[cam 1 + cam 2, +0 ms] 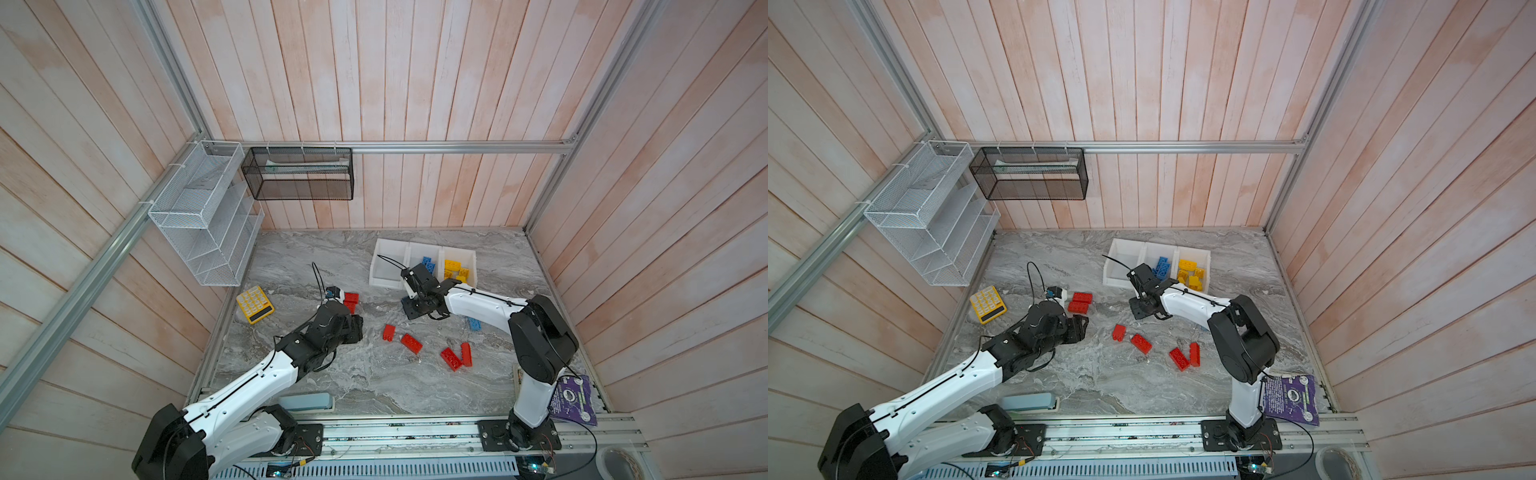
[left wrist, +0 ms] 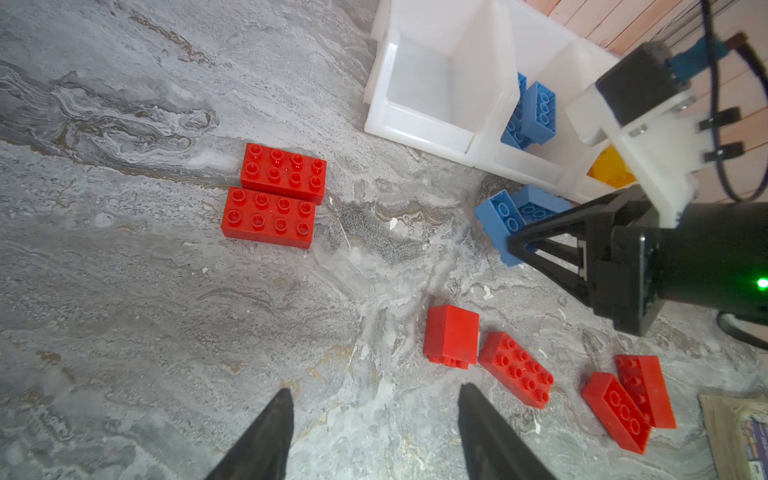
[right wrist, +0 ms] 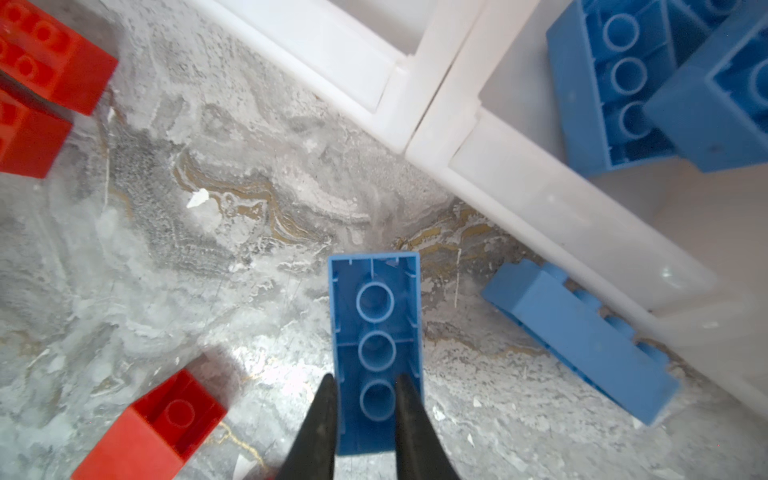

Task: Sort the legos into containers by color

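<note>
Lego (image 3: 376, 307) in right hand (image 3: 365, 378), seemingly top-hidden

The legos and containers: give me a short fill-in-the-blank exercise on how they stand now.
The right gripper is shut on a ___ brick.
The left gripper is ___ and holds nothing.
In a top view the leftmost container is ___.
Six ___ bricks lie on the table.
Missing: blue; open; empty; red.

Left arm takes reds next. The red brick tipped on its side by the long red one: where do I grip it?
Probably from above with the left gripper, jaws on the two smooth upright walls of the tipped red brick: its studs face sideways, its hollow base opposite. The long red brick crowds one wall.
</note>
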Controlling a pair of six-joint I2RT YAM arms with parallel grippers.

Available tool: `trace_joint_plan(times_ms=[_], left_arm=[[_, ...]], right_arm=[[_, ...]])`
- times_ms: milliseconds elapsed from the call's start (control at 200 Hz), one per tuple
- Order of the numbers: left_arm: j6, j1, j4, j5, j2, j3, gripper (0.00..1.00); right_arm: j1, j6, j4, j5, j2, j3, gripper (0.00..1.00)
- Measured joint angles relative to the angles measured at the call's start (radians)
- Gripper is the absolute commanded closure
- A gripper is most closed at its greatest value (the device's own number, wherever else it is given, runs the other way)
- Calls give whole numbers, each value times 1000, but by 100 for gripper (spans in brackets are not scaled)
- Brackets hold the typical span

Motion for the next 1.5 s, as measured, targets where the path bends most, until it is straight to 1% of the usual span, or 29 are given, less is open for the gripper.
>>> trace_joint_plan(times_ms=[155, 395, 575, 765, 850, 1195, 1380, 1435, 1500], left_arm=[[-1, 0, 0, -2, -11, -11, 35], [-3, 0, 0, -2, -11, -19, 35], [-3, 0, 0, -2, -7, -19, 35], [-3, 0, 0, -2, 13, -19, 35], [0, 0, 0, -1, 19, -19, 35], [1, 2, 1, 10, 45, -16, 35], [14, 2, 1, 39, 97, 24, 34], [21, 2, 5, 46, 119, 48, 33], [31, 2, 9, 54, 150, 79, 28]], right_arm=[[-32, 0, -24, -16, -24, 71, 83], [-140, 4, -51, -46, -20, 224, 83], [-201, 8, -51, -72, 50, 317, 83], [-238, 16, -64, -87, 156, 389, 77], [-244, 19, -73, -91, 173, 396, 76], [-248, 19, -72, -94, 162, 389, 75], [-248, 23, -57, -105, 68, 309, 74], [-248, 26, -44, -111, 28, 282, 72], [-248, 32, -24, -120, -29, 241, 67]])
